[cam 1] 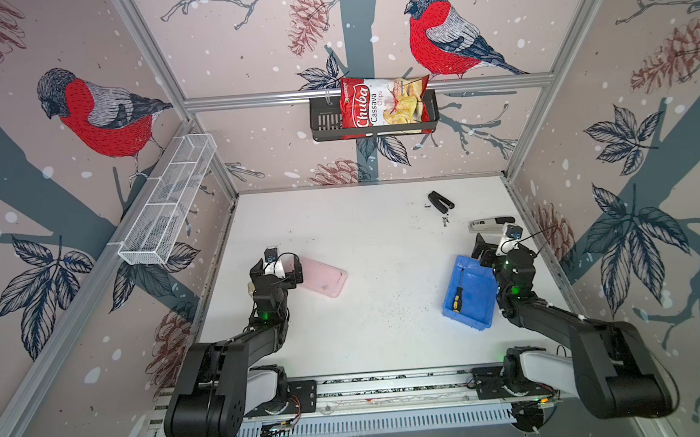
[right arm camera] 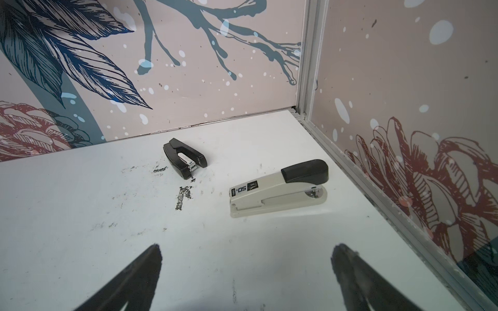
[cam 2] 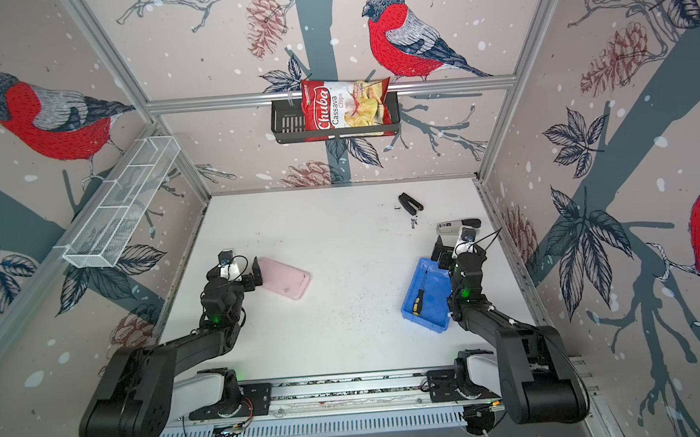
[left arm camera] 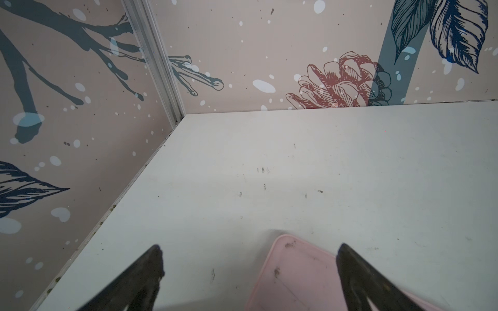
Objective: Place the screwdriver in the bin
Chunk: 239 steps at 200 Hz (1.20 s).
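Observation:
The screwdriver (cam 1: 458, 292) (cam 2: 419, 294), black-and-yellow handle nearest the front, lies loose inside the blue bin (cam 1: 476, 303) (cam 2: 435, 310) at the right of the table in both top views. My right gripper (cam 1: 485, 249) (cam 2: 443, 252) (right arm camera: 246, 250) hangs open over the bin's far right corner, with only bare table between its fingers. My left gripper (cam 1: 277, 269) (cam 2: 235, 272) (left arm camera: 249, 250) is open and empty at the left end of a pink tray (cam 1: 323, 279) (left arm camera: 296, 274). Neither wrist view shows the screwdriver or the bin.
A black stapler (cam 1: 441, 201) (right arm camera: 184, 159) and a grey stapler (cam 1: 490, 224) (right arm camera: 277, 191) lie at the back right near the wall. A black basket (cam 1: 325, 119) holding a chips bag (cam 1: 383, 105) hangs on the back wall. A white wire basket (cam 1: 168, 201) hangs on the left wall.

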Tool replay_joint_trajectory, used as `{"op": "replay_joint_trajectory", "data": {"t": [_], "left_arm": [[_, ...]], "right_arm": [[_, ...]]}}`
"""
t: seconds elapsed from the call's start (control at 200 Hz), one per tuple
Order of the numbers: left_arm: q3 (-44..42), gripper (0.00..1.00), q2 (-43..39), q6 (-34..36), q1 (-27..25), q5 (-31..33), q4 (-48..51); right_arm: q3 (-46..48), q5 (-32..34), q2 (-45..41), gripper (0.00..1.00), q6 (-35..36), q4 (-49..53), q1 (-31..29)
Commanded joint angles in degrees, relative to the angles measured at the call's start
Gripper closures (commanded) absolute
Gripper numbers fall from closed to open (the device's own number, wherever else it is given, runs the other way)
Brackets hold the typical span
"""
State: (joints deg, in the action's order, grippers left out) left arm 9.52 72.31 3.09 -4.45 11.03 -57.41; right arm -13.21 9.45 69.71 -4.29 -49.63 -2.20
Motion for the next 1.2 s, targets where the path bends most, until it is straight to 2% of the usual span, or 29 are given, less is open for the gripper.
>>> {"op": "replay_joint_trajectory", "data": {"t": [0.0,0.06,0.34,0.48,0.715,1.191], "left_arm": [[-0.5,0.01,2.1,0.8,0.3,0.7,-9.8],[-0.3,0.01,3.6,0.3,0.6,0.8,-11.3],[4.0,0.01,5.9,-0.3,0.9,-0.1,-5.7],[4.8,0.01,8.2,-2.0,1.1,-1.6,-7.8],[5.0,0.01,16.3,-2.0,1.3,-2.5,-15.0],[3.9,0.01,16.9,-3.1,2.0,-0.7,-17.4]], "right_arm": [[0.9,-3.7,1.8,0.00,-0.3,-8.8,1.3],[1.1,-3.9,4.8,0.00,-0.9,-10.3,1.7],[-1.2,-6.3,11.7,0.00,0.8,-13.6,2.2],[-2.3,-6.8,14.7,0.00,1.1,-14.1,2.2],[-0.5,-5.4,16.0,0.00,0.2,-18.4,2.3],[-0.8,-5.0,16.0,0.00,0.2,-17.6,2.2]]}}
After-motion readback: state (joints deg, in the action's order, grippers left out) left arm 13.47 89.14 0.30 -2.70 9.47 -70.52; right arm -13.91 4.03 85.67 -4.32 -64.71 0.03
